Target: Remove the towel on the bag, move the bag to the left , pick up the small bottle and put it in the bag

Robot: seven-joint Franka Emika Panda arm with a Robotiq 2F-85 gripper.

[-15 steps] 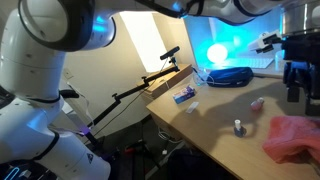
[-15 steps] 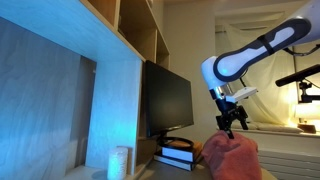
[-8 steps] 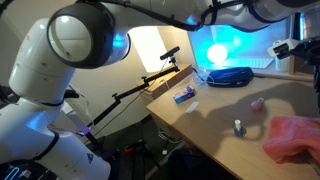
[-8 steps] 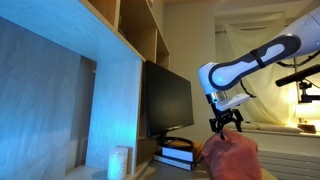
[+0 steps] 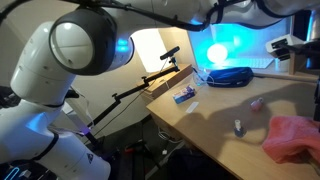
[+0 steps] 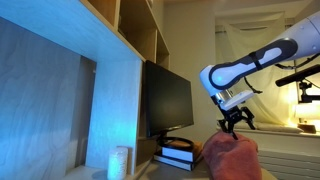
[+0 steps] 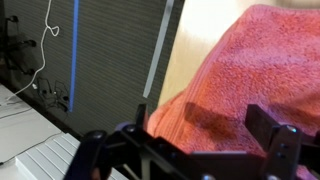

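End effector (image 6: 237,126) hovers just above the pink towel (image 6: 232,158), jaws wide apart, nothing held. Towel's bunched on the surface (image 5: 215,108), near right. Dark bag (image 5: 225,75) sits far left of it, small bottle (image 5: 238,127) betw. them. Next reach prob. goes down, twd towel.

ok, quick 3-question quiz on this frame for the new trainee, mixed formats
1. True or false: the pink towel lies on the dark bag.
2. In the wrist view, what fills the space beneath the claw? A) the towel B) a mug C) a keyboard
3. Short answer: is the claw open or shut?
Key: 1 false, the towel lies on the table, apart from the bag. 2 A. 3 open, gripping nothing.
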